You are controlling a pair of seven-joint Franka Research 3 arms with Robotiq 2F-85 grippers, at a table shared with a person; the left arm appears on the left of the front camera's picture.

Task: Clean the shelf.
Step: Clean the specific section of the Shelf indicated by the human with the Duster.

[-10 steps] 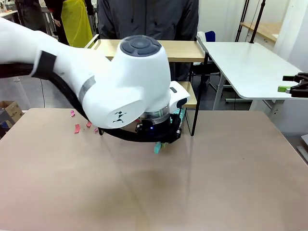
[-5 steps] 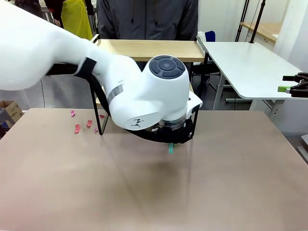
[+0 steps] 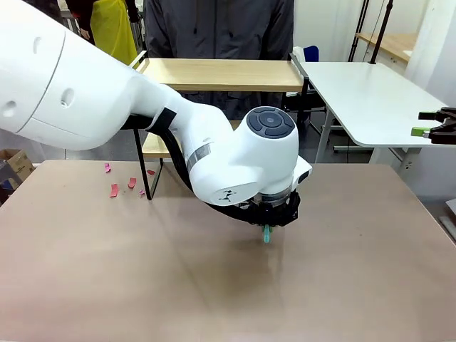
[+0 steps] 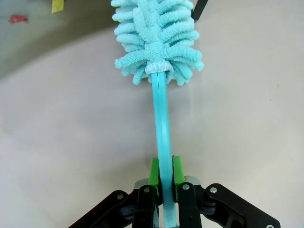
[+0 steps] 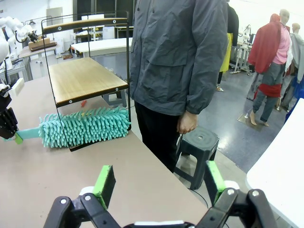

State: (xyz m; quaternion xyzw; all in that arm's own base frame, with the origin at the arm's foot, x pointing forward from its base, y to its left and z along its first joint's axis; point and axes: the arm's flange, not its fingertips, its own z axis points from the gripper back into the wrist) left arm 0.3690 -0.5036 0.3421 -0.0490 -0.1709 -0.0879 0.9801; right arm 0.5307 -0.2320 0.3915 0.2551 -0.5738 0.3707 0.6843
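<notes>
1. Clenched with the left fingers [image 4: 155,170] on the flat handle of a turquoise duster [image 4: 159,38], one green pad on each side.
2. Straight ahead of those fingers: the duster's fluffy head, low over the brown surface [image 3: 356,249], its far end near a black leg of the shelf [image 3: 221,73].
3. To either side of the left fingers and behind them: wide, bare surface, with open room out to the near and right edges.
4. Beyond the left fingers in the front view: the shelf at the surface's far edge, with a person [image 3: 221,28] close behind it.
5. Ahead of the right fingers [image 5: 105,184]: the duster head at the foot of the shelf, below the lower board. Cannot tell whether touching the frame or just short of it.
6. Spread wide with nothing between them: the right fingers, well apart from the shelf, with the surface's edge running off to one side of them.
7. Counted: one shelf with two wooden boards, one duster, one person, one grey stool [image 5: 199,140] on the floor beside that person, and about five pink scraps [image 3: 114,190] on the surface by the shelf's left leg, well aside from the left fingers.
</notes>
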